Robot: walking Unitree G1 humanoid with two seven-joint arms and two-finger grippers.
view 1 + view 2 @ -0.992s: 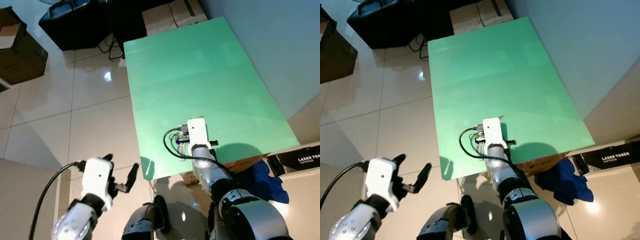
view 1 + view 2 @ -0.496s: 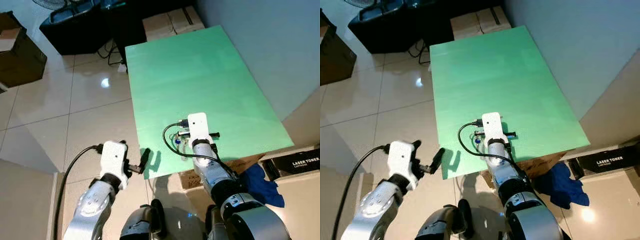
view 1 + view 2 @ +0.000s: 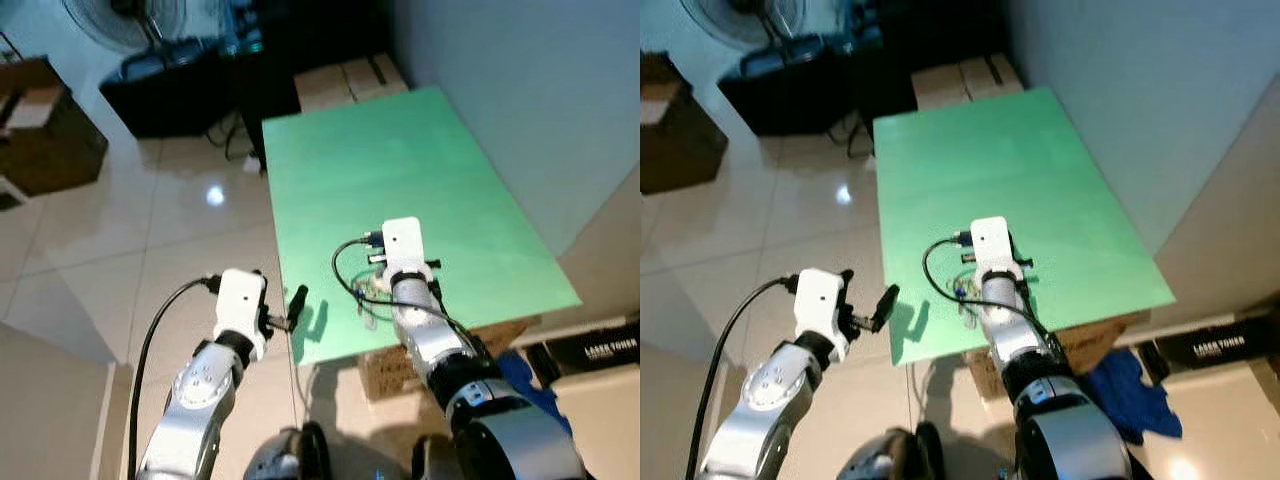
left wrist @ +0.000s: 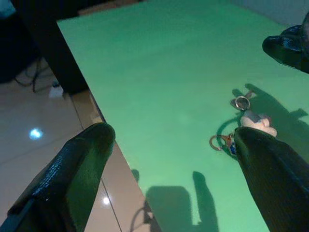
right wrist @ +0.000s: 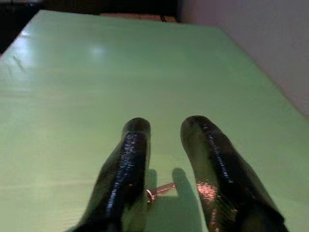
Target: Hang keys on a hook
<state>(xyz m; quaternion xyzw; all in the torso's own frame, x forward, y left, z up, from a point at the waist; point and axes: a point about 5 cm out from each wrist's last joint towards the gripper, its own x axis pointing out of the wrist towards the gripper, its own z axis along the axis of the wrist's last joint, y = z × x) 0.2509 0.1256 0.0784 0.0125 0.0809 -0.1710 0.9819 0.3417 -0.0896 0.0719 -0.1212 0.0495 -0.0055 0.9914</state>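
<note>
A bunch of keys [image 4: 241,126] lies on a green table [image 3: 400,170] near its front edge, a small pale charm and metal rings visible among them in the left wrist view. The robot's right gripper [image 5: 164,140] hangs low over that spot, its two black fingers [image 5: 128,169] parted by a narrow gap and closed on nothing; in the right wrist view a single key [image 5: 161,189] rests on the green surface in the gap between them, its ring end beside the base of one finger. The fingers do not touch the key. From the head camera most of the bunch shows just left of the right arm, with a black cable [image 3: 345,265] looping beside it. The left gripper [image 3: 292,308] is held out at the table's front left corner, over the edge where table meets tiled floor [image 3: 150,230]; its fingers [image 4: 77,169] are spread wide and hold nothing. Beyond the far end of the table stand cardboard boxes [image 3: 345,80] and dark furniture [image 3: 190,75], with a fan [image 3: 125,20] behind. A grey wall [image 3: 520,90] runs along the table's right side, and a blue cloth [image 3: 1130,385] lies on the floor by the table's near right corner.
</note>
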